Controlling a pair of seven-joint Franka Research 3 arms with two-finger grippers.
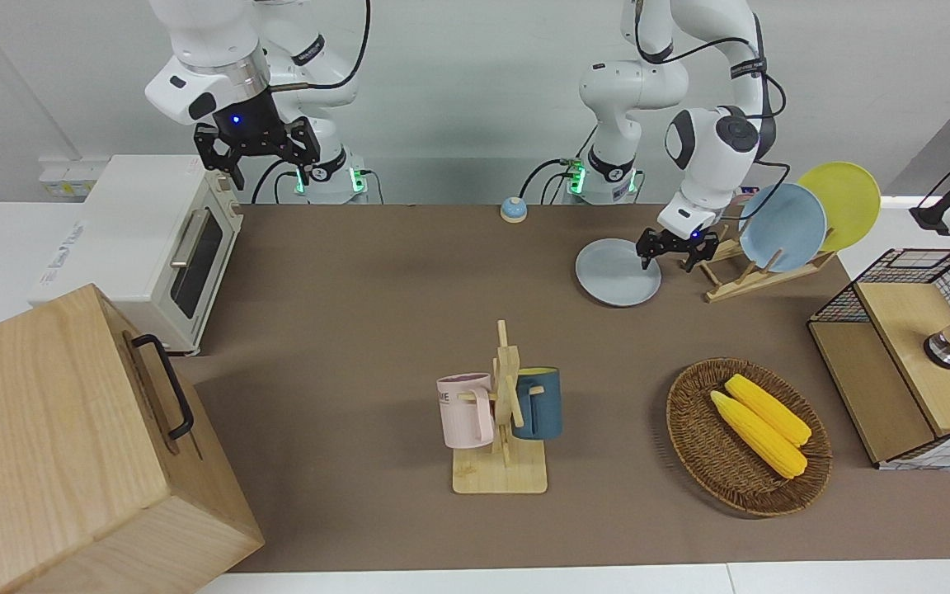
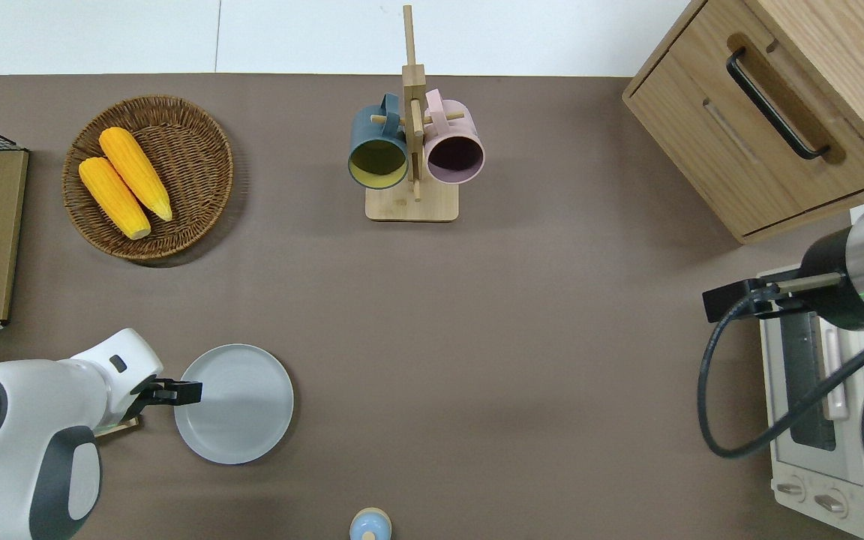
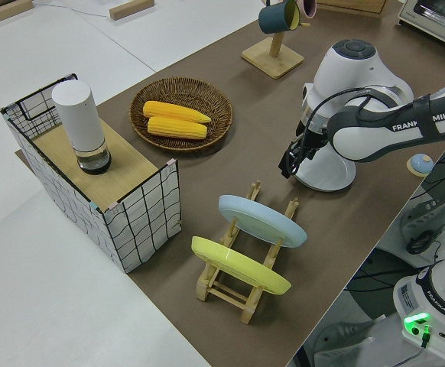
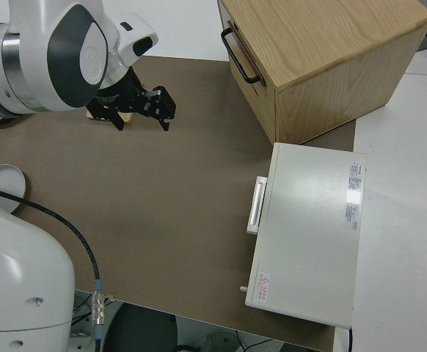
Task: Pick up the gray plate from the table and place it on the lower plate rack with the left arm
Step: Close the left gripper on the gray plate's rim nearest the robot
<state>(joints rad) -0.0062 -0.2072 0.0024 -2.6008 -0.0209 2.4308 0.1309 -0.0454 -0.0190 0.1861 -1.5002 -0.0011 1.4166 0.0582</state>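
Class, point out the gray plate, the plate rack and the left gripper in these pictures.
gray plate point(image 2: 241, 409): overhead view, on its flat middle.
plate rack point(image 3: 224, 284): left side view, on its wooden base rail.
left gripper point(image 1: 677, 250): front view, midway between its fingertips.

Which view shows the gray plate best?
Overhead: the gray plate shows as a full circle flat on the table, with the left gripper at its rim. The front view shows it slanted and partly covered by that gripper. In both side views the arms hide most of it.
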